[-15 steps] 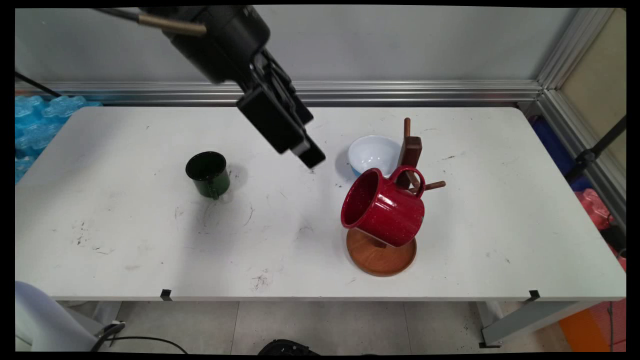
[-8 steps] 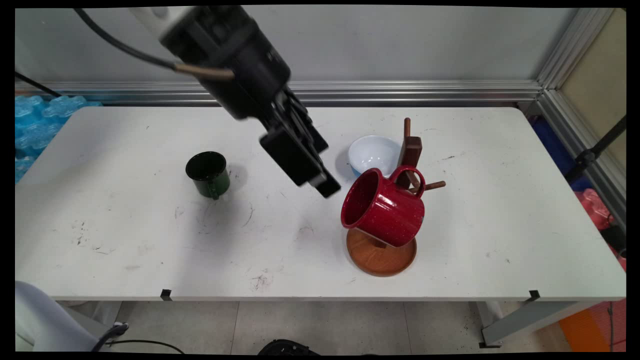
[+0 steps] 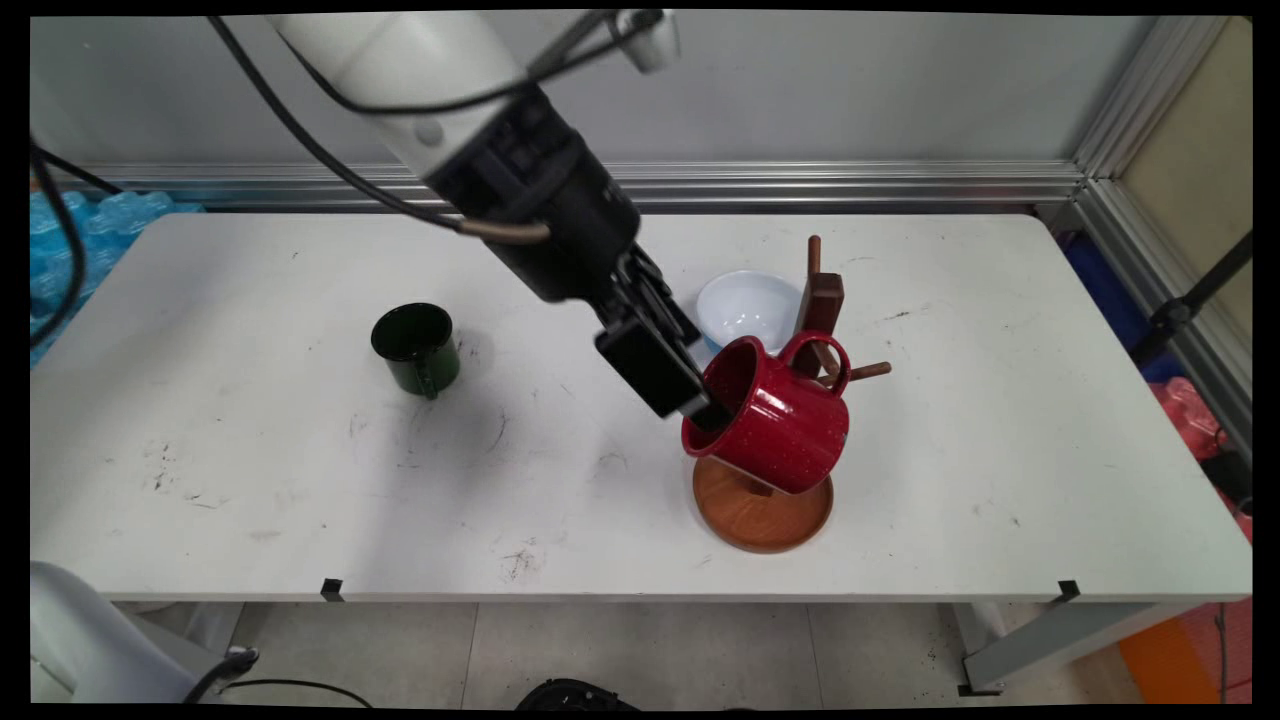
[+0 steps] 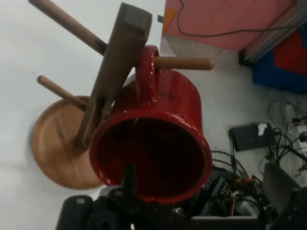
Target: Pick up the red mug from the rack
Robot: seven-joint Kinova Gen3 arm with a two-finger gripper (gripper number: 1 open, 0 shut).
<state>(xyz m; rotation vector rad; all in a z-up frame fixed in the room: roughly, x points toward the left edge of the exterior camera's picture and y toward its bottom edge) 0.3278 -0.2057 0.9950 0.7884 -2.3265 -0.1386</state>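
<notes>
Black two-finger end effector [image 3: 706,412] at centre frame, tips at the mouth of a glossy red speckled enamel mug [image 3: 768,415]; one finger [image 4: 128,178] sits inside the rim; the gripper is fully open. Mug hangs tilted by its handle on a peg of a dark wooden mug tree with round base [image 3: 762,508], right of centre on the white worktop [image 3: 1000,450]. Behind the tree, a white bowl [image 3: 748,308]. Dark green enamel mug [image 3: 417,348] upright, well apart at left.
</notes>
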